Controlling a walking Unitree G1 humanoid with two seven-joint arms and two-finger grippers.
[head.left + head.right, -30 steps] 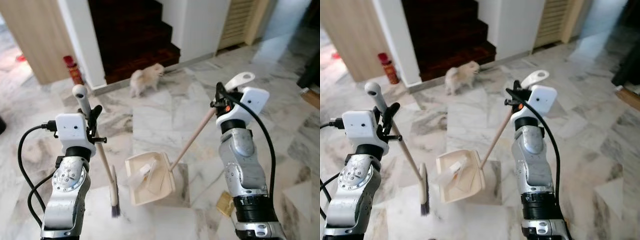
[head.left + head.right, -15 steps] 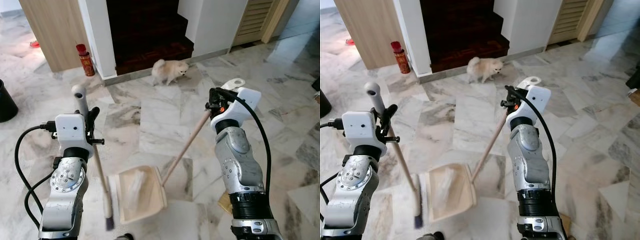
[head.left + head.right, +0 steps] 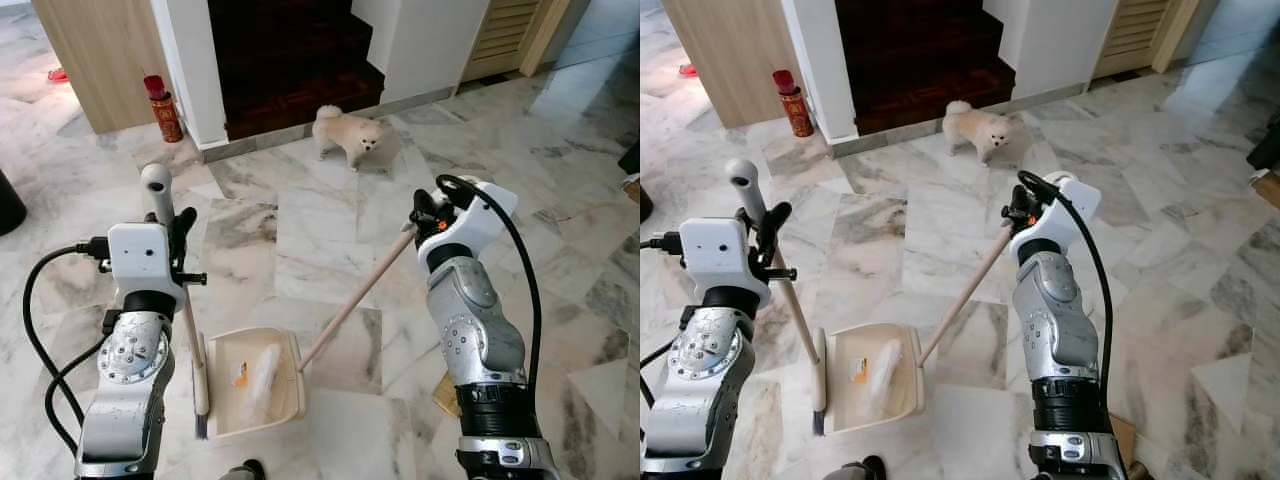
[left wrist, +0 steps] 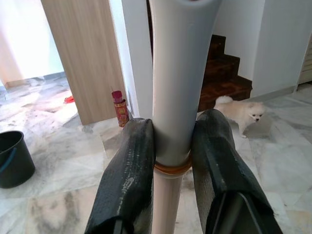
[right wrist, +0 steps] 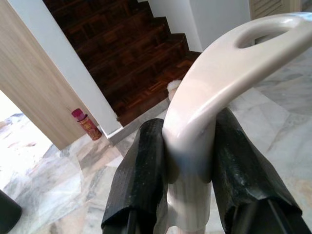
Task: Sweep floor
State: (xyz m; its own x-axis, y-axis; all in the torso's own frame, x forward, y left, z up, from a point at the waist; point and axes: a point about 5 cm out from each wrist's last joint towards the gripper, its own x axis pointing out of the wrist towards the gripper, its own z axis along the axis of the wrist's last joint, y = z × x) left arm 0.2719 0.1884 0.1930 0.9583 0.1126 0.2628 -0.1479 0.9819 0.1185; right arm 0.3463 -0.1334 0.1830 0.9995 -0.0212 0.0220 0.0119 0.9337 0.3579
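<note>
My left gripper (image 4: 170, 146) is shut on the grey handle of a broom (image 3: 187, 320), which stands nearly upright with its brush head (image 3: 201, 400) on the marble floor beside the dustpan. My right gripper (image 5: 187, 161) is shut on the cream looped handle of the dustpan's long stick (image 3: 355, 295). The cream dustpan (image 3: 250, 380) lies flat on the floor between my arms, holding a small orange scrap (image 3: 238, 374) and a pale crumpled piece (image 3: 264, 364).
A small cream dog (image 3: 350, 137) stands on the floor ahead, near dark wooden stairs (image 3: 290, 60). A red canister (image 3: 160, 98) stands by a white pillar. A black bucket (image 4: 14, 158) sits at far left. A brown scrap (image 3: 445, 395) lies by my right arm.
The camera has shifted. The broom head now rests against the dustpan's left side, the dustpan has slid nearer and leftward, and the dog has walked rightward and turned to face me.
</note>
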